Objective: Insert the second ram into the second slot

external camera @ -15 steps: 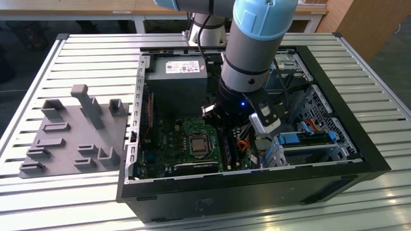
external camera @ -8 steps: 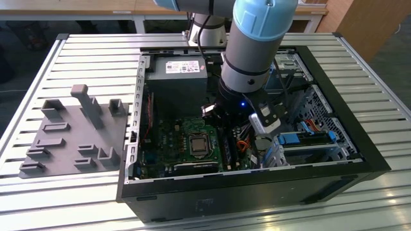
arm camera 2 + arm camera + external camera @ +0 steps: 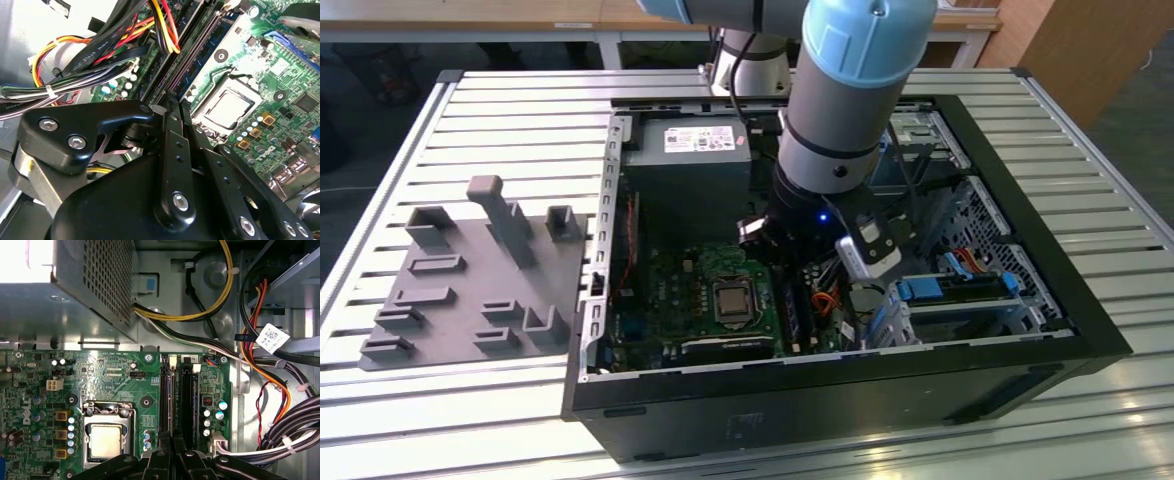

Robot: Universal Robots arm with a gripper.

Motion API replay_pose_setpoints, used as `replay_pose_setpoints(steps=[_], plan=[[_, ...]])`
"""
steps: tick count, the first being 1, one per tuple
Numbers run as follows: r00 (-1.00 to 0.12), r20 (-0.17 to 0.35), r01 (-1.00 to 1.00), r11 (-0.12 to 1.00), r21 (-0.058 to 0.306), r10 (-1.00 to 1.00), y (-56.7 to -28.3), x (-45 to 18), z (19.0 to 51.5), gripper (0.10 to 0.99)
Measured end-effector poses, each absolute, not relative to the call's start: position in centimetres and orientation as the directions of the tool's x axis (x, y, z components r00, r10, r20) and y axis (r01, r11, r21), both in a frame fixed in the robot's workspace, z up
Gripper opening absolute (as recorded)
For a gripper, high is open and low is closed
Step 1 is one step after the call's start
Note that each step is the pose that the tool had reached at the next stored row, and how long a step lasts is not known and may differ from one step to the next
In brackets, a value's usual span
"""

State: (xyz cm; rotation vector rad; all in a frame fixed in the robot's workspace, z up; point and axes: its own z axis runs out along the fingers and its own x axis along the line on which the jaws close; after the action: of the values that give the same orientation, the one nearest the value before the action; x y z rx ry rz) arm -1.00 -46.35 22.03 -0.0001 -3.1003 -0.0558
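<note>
Inside the open PC case (image 3: 1067,300) on the slatted worktop (image 3: 520,110), the arm (image 3: 854,100) reaches down over the motherboard (image 3: 115,375). Gripper (image 3: 172,452) sits right over the two long dark RAM slots (image 3: 186,400), beside the CPU socket (image 3: 107,440). Jaws are drawn narrow, tips nearly together; can't tell if anything is pinched btwn them.

A thin blue edge stands along the slot in line w/ the tips — prob. the second ram (image 3: 170,400) seen edge-on, already in or entering its slot. Neighbouring slot shows a blue edge too.

Progress: late stage — stick at the slot, not lying on the worktop. Seating depth and end latches can't be confirmed. Grey fixture plate (image 3: 467,280) lies outside the case, well apart.
</note>
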Motion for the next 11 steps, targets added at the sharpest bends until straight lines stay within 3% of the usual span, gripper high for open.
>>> replay_pose_setpoints(steps=[11], plan=[[-0.999, 0.041, 0.001, 0.999, 0.036, -0.001, -46.35, -1.00, 21.72, 0.137]])
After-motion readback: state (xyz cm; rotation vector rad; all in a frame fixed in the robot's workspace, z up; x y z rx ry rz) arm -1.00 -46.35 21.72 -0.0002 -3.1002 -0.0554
